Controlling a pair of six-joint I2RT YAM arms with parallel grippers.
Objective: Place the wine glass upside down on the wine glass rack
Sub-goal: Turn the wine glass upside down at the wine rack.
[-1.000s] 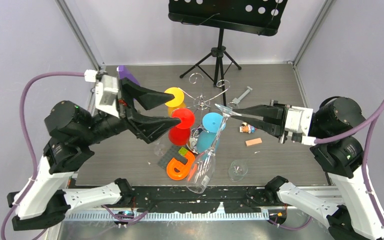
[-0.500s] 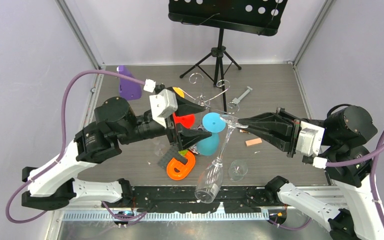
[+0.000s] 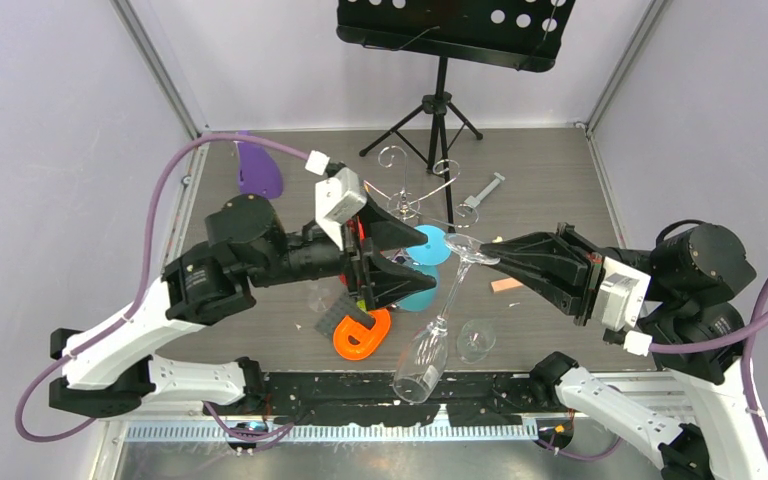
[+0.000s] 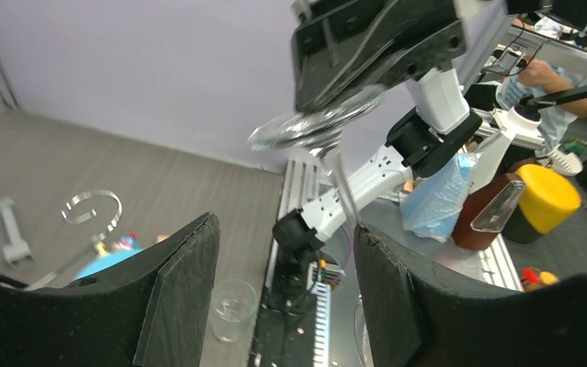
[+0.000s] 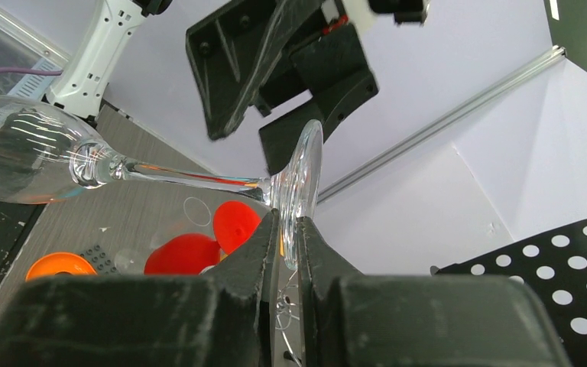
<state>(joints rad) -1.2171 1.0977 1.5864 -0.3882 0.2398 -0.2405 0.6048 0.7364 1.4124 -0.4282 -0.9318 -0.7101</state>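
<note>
So here's what we're looking at: the right gripper (image 3: 488, 252) is clamped tight on the edge of the wine glass (image 3: 441, 312) foot, with its 2 fingers pinching the disc between them. The glass hangs tilted in mid-air, foot up and bowl down toward the near edge of the table (image 3: 560, 170), touching nothing else. It's not on the wine glass rack (image 3: 407, 203), which stands further back near the middle of the table, partly hidden behind the left gripper (image 3: 418, 255). That one is partly open with nothing in it, its fingers pointing at the glass's foot from the other side, close but apart. We also see 1 small clear glass (image 3: 476, 340) standing on the table near the hanging bowl, and a black music stand (image 3: 440, 90) at the back.
</note>
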